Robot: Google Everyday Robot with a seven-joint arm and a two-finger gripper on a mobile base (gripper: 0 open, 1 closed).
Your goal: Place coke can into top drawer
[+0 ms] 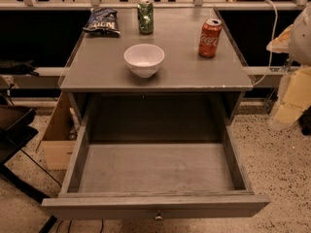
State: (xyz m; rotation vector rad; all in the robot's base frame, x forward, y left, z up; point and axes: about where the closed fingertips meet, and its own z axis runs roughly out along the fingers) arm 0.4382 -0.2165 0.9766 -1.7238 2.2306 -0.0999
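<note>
The coke can [210, 38] is red with white script and a silver top, and it stands upright on the right side of the grey cabinet top [194, 76]. The top drawer [155, 174] is pulled fully open below it and is empty inside. Its flat front panel carries a small round knob [158, 216]. My gripper [293, 93] shows as a blurred white and cream shape at the right edge of the camera view. It is to the right of the cabinet, apart from the can and holding nothing I can see.
A white bowl [144, 59] sits at the front middle of the cabinet top. A green can [145, 16] and a dark chip bag [102, 21] stand at the back. A cardboard box [57, 140] and a dark chair [14, 130] are on the left.
</note>
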